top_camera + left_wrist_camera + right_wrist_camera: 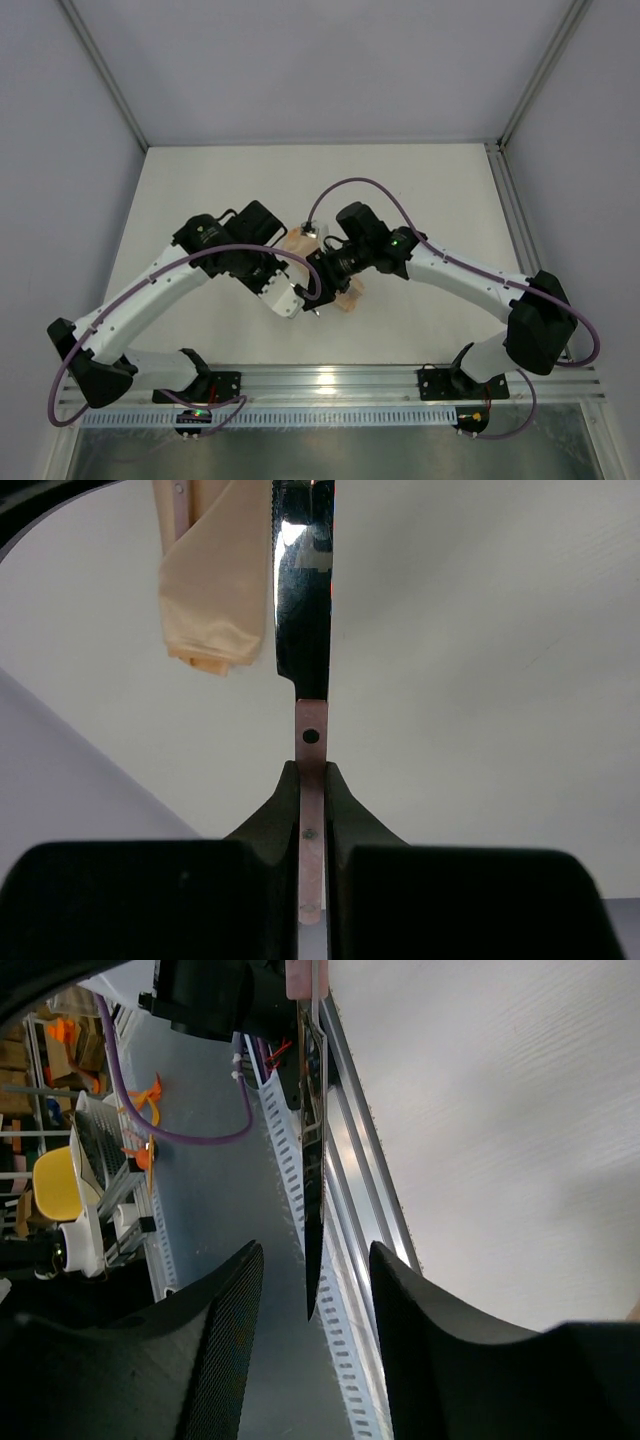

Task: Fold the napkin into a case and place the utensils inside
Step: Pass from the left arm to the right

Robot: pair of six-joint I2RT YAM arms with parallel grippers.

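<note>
Knife (305,630) was clamped at its handle by left gripper (311,780). Right gripper (313,1260) jaws stood apart around the blade, seemingly not touching it.

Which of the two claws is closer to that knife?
Left. The left gripper is clamped on the pink handle of the knife, holding it. The right gripper has its fingers spread on either side of the blade tip, not touching it.

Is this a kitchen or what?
Probably a robot lab test booth: two white-and-black robot arms bolted to a silver metal rail, plain grey walls, cluttered workshop shelves beyond.
</note>
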